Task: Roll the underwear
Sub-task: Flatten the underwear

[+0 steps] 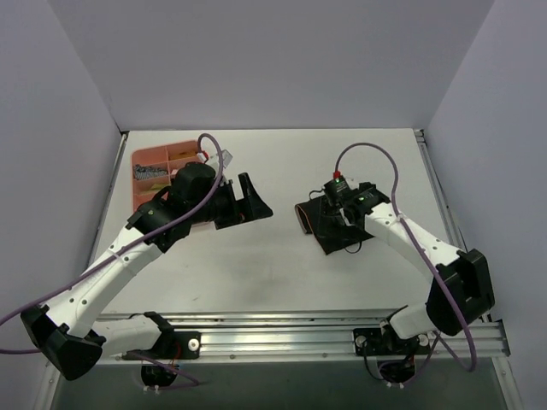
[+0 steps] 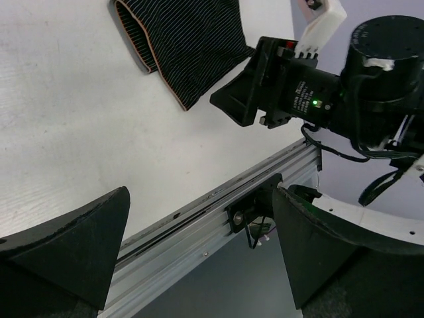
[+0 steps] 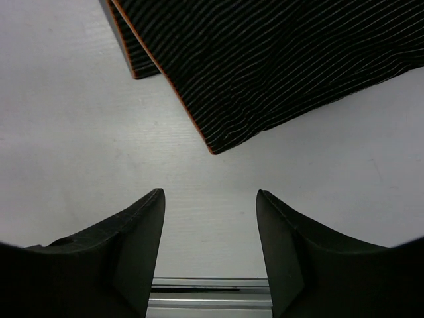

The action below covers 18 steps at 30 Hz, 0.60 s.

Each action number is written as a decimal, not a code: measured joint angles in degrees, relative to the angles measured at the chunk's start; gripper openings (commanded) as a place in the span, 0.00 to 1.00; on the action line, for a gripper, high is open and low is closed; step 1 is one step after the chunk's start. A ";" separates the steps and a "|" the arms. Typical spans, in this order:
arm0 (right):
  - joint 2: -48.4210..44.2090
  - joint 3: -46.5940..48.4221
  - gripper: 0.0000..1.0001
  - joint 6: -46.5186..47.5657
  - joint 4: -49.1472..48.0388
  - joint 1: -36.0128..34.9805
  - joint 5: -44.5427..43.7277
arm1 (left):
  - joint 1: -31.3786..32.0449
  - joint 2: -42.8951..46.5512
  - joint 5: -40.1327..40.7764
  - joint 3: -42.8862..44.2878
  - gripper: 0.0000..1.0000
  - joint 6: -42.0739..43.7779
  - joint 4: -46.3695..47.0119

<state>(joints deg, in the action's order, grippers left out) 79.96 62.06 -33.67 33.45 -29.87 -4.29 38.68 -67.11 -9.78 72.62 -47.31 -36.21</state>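
Note:
The underwear (image 1: 328,238) is a black pinstriped piece with a reddish-brown band, lying flat on the white table right of centre. It also shows at the top of the left wrist view (image 2: 189,46) and of the right wrist view (image 3: 285,59). My right gripper (image 1: 343,223) hovers over it, open, with nothing between its fingers (image 3: 209,212); a cloth corner lies just beyond the tips. My left gripper (image 1: 249,202) stands wide open and empty (image 2: 199,252), well to the left of the cloth, pointing towards it and the right gripper (image 2: 248,96).
A pink divided tray (image 1: 152,162) sits at the far left of the table, partly behind the left arm. An aluminium rail (image 1: 282,329) runs along the table's near edge. Grey walls close in the sides and back.

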 measured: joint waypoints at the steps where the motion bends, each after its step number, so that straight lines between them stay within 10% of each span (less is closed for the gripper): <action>1: 1.66 -0.74 0.51 0.83 -0.28 -0.20 0.00 | -0.07 -0.50 -0.17 0.00 0.97 0.09 -0.70; 18: 16.52 -4.39 0.40 8.55 -9.49 -1.25 -0.31 | -3.48 2.05 -2.73 -0.94 0.98 -0.22 -2.38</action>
<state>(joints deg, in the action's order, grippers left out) 96.49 57.67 -25.12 23.97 -31.11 -4.60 35.20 -65.06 -12.51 71.68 -47.53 -38.59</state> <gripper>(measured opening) 0.431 0.980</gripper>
